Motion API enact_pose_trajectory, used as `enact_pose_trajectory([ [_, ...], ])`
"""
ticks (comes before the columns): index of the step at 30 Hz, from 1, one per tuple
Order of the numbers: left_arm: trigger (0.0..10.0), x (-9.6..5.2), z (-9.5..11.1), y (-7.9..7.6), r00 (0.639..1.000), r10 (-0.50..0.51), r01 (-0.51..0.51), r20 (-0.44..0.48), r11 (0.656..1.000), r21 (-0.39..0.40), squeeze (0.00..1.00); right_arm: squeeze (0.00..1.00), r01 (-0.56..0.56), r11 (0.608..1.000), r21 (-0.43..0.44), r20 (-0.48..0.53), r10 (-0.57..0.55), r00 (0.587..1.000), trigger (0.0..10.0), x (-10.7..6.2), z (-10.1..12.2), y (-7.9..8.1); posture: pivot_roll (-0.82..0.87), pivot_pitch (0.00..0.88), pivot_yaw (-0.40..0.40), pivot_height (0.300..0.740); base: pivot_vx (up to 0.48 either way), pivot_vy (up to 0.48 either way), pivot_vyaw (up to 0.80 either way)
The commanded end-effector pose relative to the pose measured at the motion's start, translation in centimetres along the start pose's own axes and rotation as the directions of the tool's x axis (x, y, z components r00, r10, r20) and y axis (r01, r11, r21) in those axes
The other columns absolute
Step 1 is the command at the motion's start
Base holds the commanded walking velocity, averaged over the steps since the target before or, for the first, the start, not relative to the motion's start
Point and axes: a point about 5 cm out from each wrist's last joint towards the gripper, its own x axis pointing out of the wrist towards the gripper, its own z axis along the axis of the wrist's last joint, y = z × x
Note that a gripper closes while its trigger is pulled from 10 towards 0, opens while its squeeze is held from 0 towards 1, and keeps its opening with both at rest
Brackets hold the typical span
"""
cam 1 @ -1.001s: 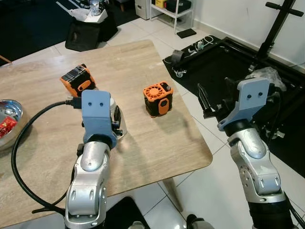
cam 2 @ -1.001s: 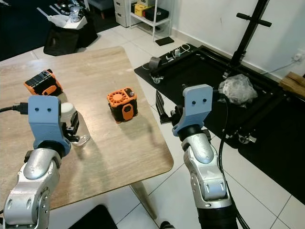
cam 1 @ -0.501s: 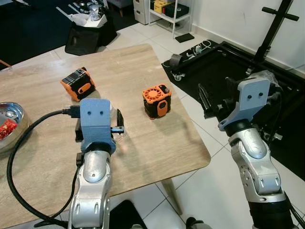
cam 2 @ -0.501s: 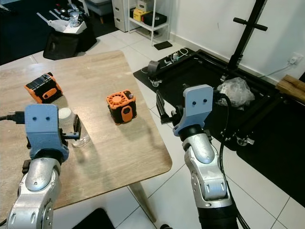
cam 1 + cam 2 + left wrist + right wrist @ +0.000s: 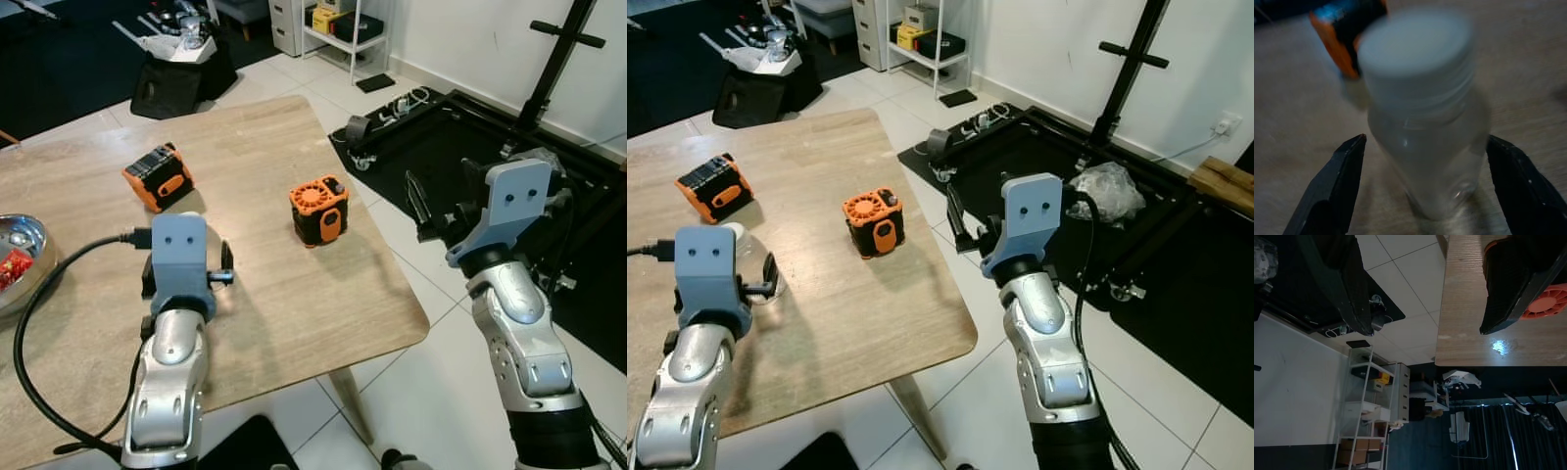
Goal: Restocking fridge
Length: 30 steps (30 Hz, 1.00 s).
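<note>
A clear bottle with a white cap stands upright on the wooden tabletop, between the spread jaws of the left gripper, whose fingers sit on either side without touching it. Beyond the bottle lies an orange and black battery pack. An orange and black fan block stands near the right edge of the tabletop. The right gripper hangs off the tabletop's edge over the tiled floor, jaws spread.
</note>
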Motion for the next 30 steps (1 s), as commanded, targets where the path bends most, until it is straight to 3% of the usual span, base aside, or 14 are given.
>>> enact_pose_trajectory([
  [1,10.0,0.3,-1.0,0.8,0.999,0.024,-0.026,-0.04,0.999,-0.03,0.0,0.0,-0.007,1.0,0.005,-0.003,0.007,1.0,10.0,0.0,-0.2,0.2,-0.05,0.162,0.014,0.74,0.0,0.0,0.0],
  [7,10.0,0.2,-1.0,0.8,0.998,0.06,-0.061,-0.015,0.998,-0.006,0.0,0.0,-0.007,1.0,0.004,-0.003,0.007,1.0,10.0,0.0,-0.2,0.1,-0.05,0.161,0.01,0.74,0.0,0.0,0.0],
  [13,10.0,0.5,-0.9,0.3,0.996,0.062,-0.065,0.069,0.997,0.037,0.0,0.0,-0.012,1.0,0.005,-0.004,0.012,1.0,10.0,0.1,-0.3,0.2,-0.05,0.157,0.002,0.74,0.0,0.0,0.0],
  [14,10.0,0.8,-0.9,0.5,0.992,0.081,-0.087,0.096,0.994,0.064,0.0,0.0,-0.015,1.0,0.006,-0.003,0.015,1.0,10.0,0.2,-0.4,0.2,-0.05,0.156,0.001,0.74,0.0,0.0,0.0],
  [20,10.0,2.0,-2.2,2.4,0.963,0.268,-0.27,0.043,0.961,0.057,0.0,0.0,-0.024,1.0,0.005,-0.005,0.024,1.0,10.0,0.3,-0.5,0.3,-0.06,0.149,-0.013,0.74,0.0,0.0,0.0],
  [25,9.8,2.4,-2.3,2.6,0.955,0.291,-0.293,0.052,0.955,0.041,0.0,0.0,-0.029,1.0,0.003,-0.006,0.029,1.0,10.0,0.3,-0.5,0.3,-0.06,0.145,-0.017,0.74,0.0,0.0,0.0],
  [27,8.6,2.8,-2.2,2.6,0.951,0.302,-0.305,0.072,0.952,0.033,0.0,0.0,-0.032,0.999,0.001,-0.005,0.032,0.999,10.0,0.4,-0.5,0.3,-0.07,0.138,-0.023,0.74,0.0,0.0,0.0],
  [28,8.6,2.8,-2.2,2.6,0.951,0.302,-0.305,0.072,0.952,0.033,0.0,0.0,-0.032,0.999,0.001,-0.005,0.032,0.999,10.0,0.4,-0.5,0.3,-0.07,0.138,-0.023,0.74,0.0,0.0,0.0],
  [29,5.8,2.9,-2.0,2.7,0.946,0.315,-0.318,0.082,0.948,0.031,0.0,0.0,-0.034,0.999,0.0,-0.005,0.034,0.999,10.0,0.5,-0.5,0.3,-0.07,0.135,-0.023,0.74,0.0,0.0,0.0],
  [30,5.8,2.9,-2.0,2.7,0.946,0.315,-0.318,0.082,0.948,0.031,0.0,0.0,-0.034,0.999,0.0,-0.005,0.034,0.999,10.0,0.5,-0.5,0.3,-0.07,0.135,-0.023,0.74,0.0,0.0,0.0],
])
